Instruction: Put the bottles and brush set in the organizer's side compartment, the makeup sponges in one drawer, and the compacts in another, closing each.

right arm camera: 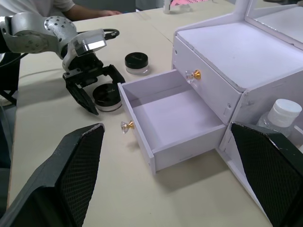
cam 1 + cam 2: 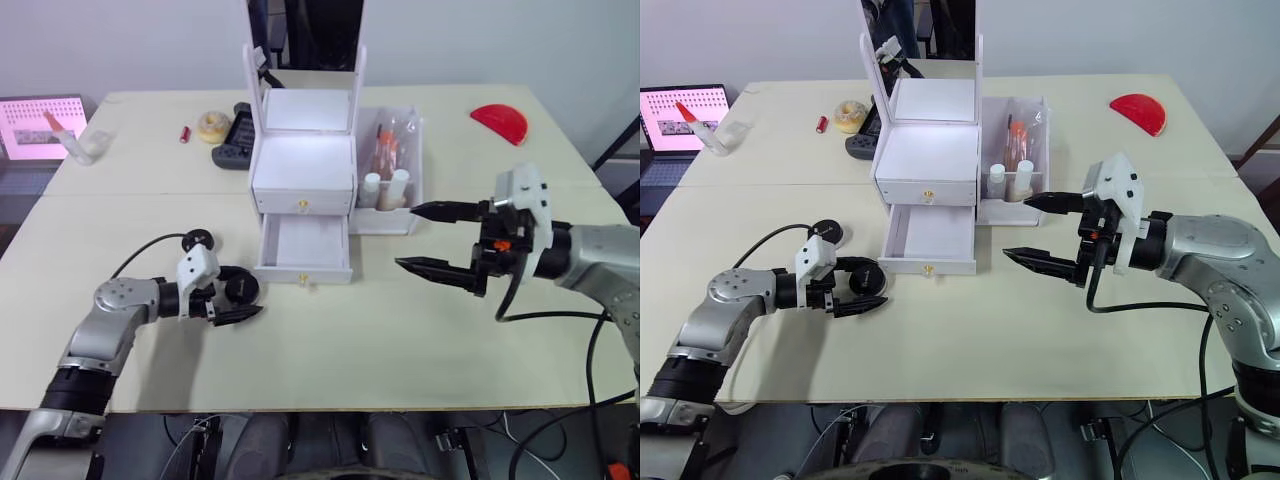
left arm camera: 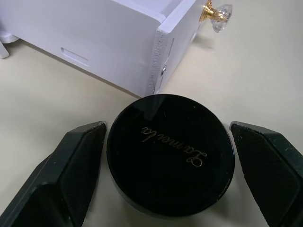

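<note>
Two compacts left of the open lower drawer

Head views: two black compacts are seen on the counter point(image 2: 330, 350), left of the white organizer point(image 2: 303, 190). One compact point(image 2: 241, 290) is bracketed by the left gripper point(image 2: 235, 300), fingers apart around it. The second compact point(image 2: 199, 240) lies just behind, apart. Lower drawer point(image 2: 303, 248) is pulled out; upper drawer point(image 2: 303, 190) is shut. Bottles point(image 2: 385, 188) stand in the side compartment point(image 2: 392, 170). Right gripper point(image 2: 440, 240) is held above the counter, right of the drawer, fingers wide apart.

Left wrist view: the compact point(image 3: 170, 161) sits between the fingers point(image 3: 66, 170); whether they touch it cannot be told.

Right wrist view: open drawer point(image 1: 170, 118) appears empty; both compacts lie beyond it.
</note>
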Controlling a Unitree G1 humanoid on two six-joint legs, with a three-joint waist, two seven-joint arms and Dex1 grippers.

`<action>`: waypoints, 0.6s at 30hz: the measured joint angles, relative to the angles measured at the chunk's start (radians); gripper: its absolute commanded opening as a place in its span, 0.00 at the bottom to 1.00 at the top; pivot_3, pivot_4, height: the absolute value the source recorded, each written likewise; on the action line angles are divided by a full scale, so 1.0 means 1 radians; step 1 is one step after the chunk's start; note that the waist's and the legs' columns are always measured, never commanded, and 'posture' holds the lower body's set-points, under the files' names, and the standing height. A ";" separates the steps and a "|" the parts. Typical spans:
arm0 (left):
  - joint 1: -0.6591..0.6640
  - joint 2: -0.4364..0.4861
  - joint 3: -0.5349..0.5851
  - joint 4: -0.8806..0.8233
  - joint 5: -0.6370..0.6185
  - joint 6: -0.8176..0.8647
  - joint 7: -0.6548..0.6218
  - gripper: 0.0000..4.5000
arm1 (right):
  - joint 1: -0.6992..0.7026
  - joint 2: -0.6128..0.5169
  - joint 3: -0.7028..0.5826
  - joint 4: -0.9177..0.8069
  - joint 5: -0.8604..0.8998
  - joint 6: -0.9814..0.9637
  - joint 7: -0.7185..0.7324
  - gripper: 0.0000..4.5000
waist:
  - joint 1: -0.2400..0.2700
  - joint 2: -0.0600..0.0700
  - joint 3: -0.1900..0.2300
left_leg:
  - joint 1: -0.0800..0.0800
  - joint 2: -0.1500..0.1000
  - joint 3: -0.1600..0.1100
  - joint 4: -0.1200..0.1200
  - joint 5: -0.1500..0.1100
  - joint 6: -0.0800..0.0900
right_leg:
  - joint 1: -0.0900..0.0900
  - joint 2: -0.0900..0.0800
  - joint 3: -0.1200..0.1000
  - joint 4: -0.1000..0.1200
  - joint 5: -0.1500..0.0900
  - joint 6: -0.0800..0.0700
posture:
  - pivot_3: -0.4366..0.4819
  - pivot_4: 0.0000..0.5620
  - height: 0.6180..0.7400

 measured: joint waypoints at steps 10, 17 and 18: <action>0.012 0.014 0.018 0.016 -0.014 -0.013 -0.034 0.60 | 0.000 0.001 0.004 -0.004 -0.001 -0.004 -0.014 1.00 | -0.007 0.000 0.000 | 0.000 0.000 0.000 0.000 0.000 0.000 | 0.000 0.001 -0.001 0.000 0.000 0.000 | 0.48 0.27 1.00; 0.111 0.162 0.132 -0.075 -0.078 0.085 -0.063 0.60 | 0.001 0.003 0.008 0.006 -0.010 -0.011 -0.010 1.00 | -0.023 0.000 0.000 | 0.000 0.001 -0.001 -0.002 0.000 0.000 | -0.001 0.001 -0.001 0.000 0.000 0.000 | 0.48 0.27 1.00; 0.109 0.179 0.159 -0.094 -0.100 0.111 -0.062 0.60 | 0.001 0.006 0.010 0.009 -0.012 -0.015 -0.009 1.00 | -0.022 -0.001 0.000 | 0.000 0.001 -0.001 -0.001 0.000 0.000 | 0.000 0.001 -0.001 0.000 0.000 0.000 | 0.48 0.27 1.00</action>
